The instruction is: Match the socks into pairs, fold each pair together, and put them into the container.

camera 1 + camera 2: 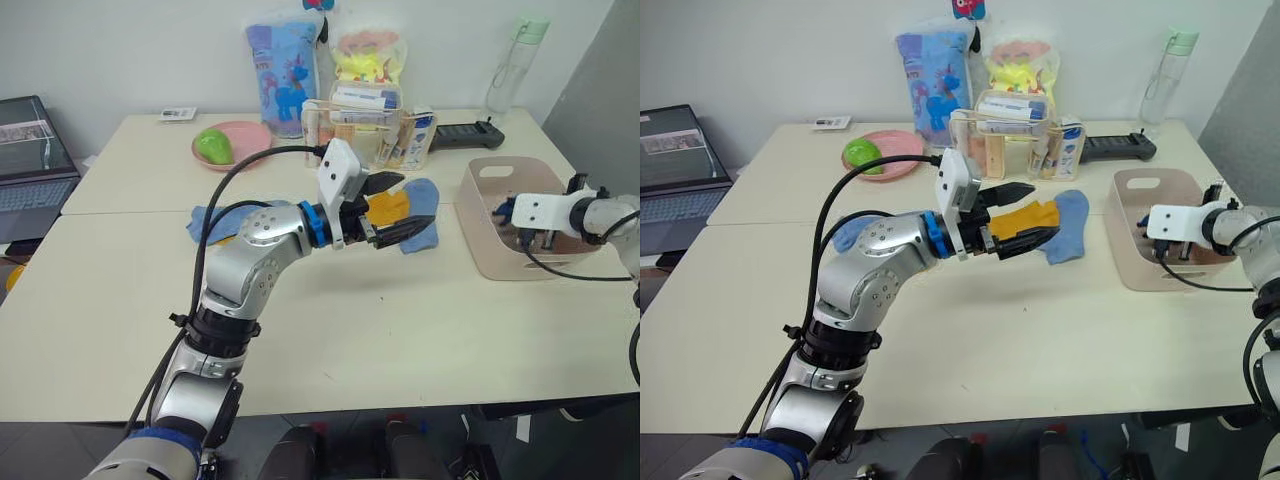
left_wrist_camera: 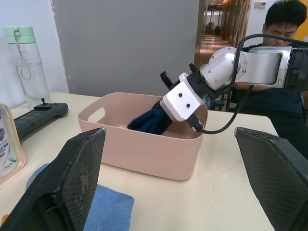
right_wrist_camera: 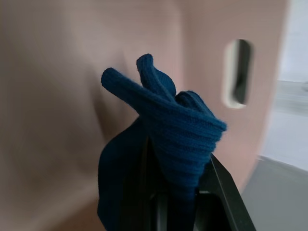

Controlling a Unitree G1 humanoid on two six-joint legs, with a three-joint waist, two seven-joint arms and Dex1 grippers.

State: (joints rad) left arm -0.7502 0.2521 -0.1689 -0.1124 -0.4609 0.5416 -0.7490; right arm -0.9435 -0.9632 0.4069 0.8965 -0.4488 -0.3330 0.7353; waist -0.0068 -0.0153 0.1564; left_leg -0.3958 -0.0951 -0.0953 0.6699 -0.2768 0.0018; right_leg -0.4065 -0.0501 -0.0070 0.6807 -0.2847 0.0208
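Observation:
My left gripper hovers open over the table's middle, well above a mustard yellow sock lying beside a light blue sock. Nothing sits between its fingers in the left wrist view. Another light blue sock lies behind my left forearm. At the right stands the pale pink container, also seen as the container from the left wrist. My right gripper reaches down inside it, shut on bunched navy socks; the navy socks hang over the bin's floor.
Along the back edge stand a pink plate with a green object, a clear organizer box, two printed bags, a black remote and a bottle. A laptop sits far left. A person sits beyond the table.

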